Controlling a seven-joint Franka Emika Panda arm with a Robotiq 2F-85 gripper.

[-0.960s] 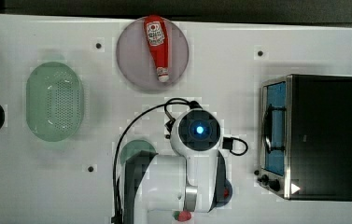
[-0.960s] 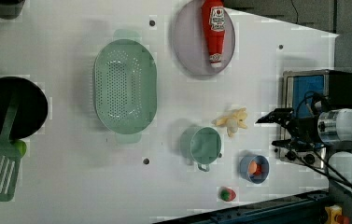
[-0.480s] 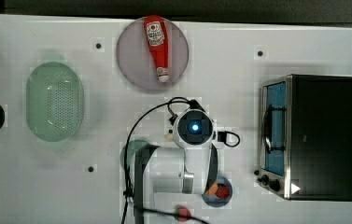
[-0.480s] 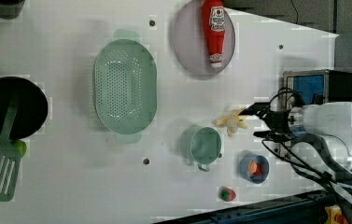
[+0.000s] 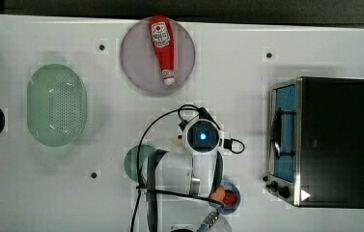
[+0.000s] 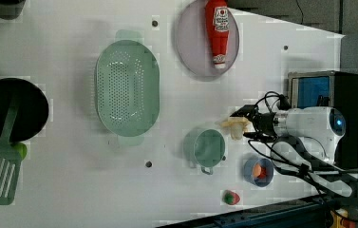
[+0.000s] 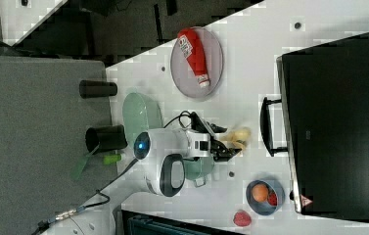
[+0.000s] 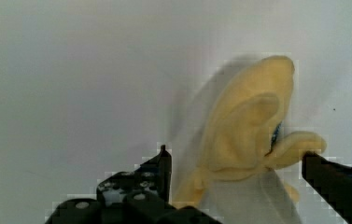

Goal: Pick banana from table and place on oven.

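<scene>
The arm has come down from up high, so the gripper [image 8: 236, 161] now sits low over the table [image 5: 247, 53] with its fingers wide apart; the banana [image 8: 250, 126] lies between them, ready to be grabbed.

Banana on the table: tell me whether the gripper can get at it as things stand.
Probably yes. The gripper is open, and in the wrist view its fingers stand on either side of the banana, which lies on bare table. The green cup sits close by but apart from it.
</scene>
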